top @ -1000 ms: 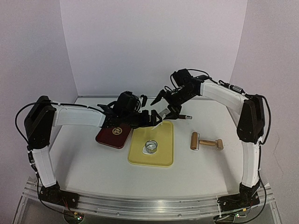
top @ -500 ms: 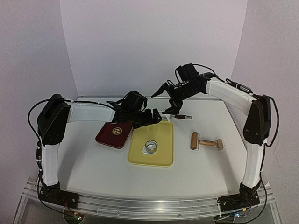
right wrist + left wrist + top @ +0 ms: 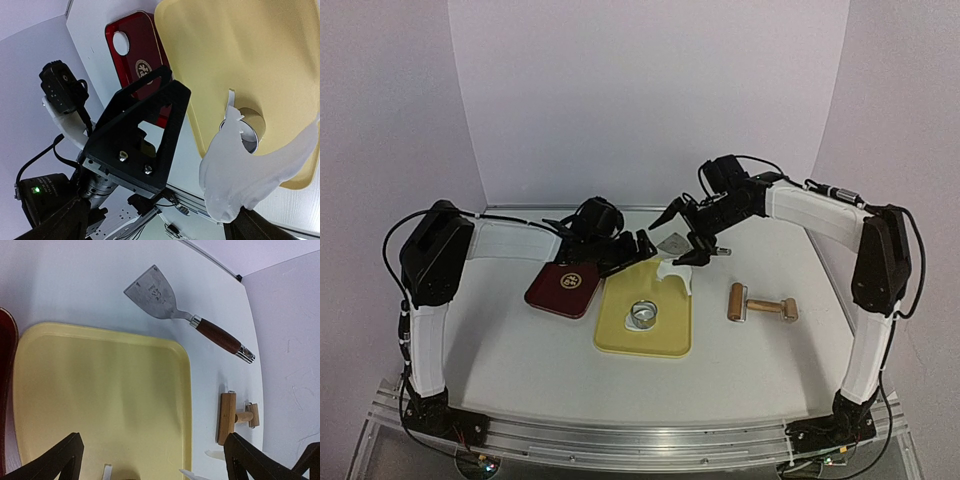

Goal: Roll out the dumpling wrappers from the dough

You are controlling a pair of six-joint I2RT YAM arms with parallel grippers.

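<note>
The dough [image 3: 240, 180], a thin ragged white sheet, clings to one finger [image 3: 260, 230] of the right gripper [image 3: 677, 238], at the lower right of the right wrist view. It hangs off that finger alone and is not pinched between the two. In the top view it shows just right of centre, at the far right corner of the yellow tray [image 3: 670, 335]; whether it touches the tray I cannot tell.

The tray holds a shiny ring cutter [image 3: 642, 315] near its middle. A red board [image 3: 563, 290] lies just beside the tray on the left, and a rolling pin [image 3: 760, 306] lies apart on the right. Past the tray's far edge lies a spatula [image 3: 152, 295].

The right gripper's fingers are spread wide. The left gripper [image 3: 630, 252], over the tray's far left corner, also has its fingers spread wide and holds nothing.
</note>
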